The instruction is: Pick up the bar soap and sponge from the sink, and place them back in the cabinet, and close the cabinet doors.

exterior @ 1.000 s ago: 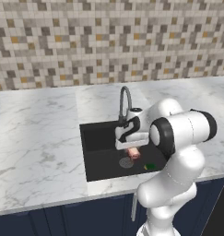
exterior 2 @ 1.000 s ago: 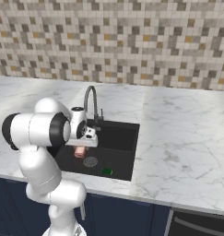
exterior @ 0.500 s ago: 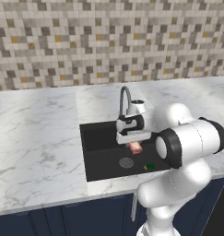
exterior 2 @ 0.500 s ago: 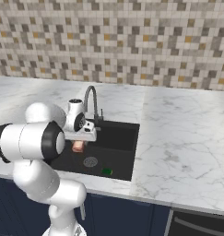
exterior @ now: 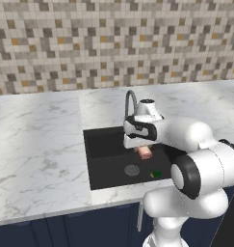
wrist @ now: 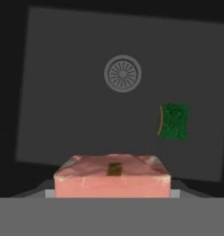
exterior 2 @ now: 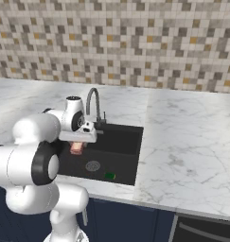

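bar soap [wrist: 112, 180] in jaws, sponge [wrist: 174, 121] beside drain [wrist: 122, 73]

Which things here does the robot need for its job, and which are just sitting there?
Needed for the job:
bar soap, held by the gripper
sponge, on the sink floor
sink

Just there:
faucet
drain
marble counter
tiled wall

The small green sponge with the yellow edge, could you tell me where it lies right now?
The green sponge lies flat on the floor of the matte-black sink, near its front wall and beside the round metal drain.
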Available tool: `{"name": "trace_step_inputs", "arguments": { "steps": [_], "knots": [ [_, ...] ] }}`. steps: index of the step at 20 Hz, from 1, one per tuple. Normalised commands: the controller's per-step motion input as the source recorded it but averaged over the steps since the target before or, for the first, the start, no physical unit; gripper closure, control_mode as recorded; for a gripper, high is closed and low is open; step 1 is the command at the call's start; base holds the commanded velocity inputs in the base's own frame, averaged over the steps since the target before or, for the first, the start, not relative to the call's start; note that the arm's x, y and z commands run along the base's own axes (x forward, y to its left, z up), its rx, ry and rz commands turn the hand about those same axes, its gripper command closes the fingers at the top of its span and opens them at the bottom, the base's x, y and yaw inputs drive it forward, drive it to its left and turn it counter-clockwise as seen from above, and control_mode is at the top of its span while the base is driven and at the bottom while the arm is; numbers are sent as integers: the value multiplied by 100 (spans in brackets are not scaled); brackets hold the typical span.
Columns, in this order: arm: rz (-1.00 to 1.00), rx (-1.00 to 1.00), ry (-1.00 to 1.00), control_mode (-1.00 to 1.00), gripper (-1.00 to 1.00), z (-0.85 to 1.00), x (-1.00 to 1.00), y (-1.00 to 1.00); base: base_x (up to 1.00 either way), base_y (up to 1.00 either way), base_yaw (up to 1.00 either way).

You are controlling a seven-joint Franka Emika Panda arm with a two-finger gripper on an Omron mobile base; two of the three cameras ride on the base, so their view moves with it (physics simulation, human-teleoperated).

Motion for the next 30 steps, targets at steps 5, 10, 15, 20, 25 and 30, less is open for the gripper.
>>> {"name": "trace_step_inputs", "arguments": {
  "steps": [5,10,15,20,25,30],
  "knots": [
    [0,0,0,-100,100,39,-39,0,0,0,0],
    [0,0,5,-100,100,54,-35,0,0,0,0],
    [0,0,9,-100,100,55,-33,0,0,0,0],
    [0,0,11,-100,100,48,-33,0,0,0,0],
    [0,0,6,-100,100,31,-44,0,0,0,0],
    [0,0,0,-100,100,10,-53,0,0,0,0]
  ]
}}
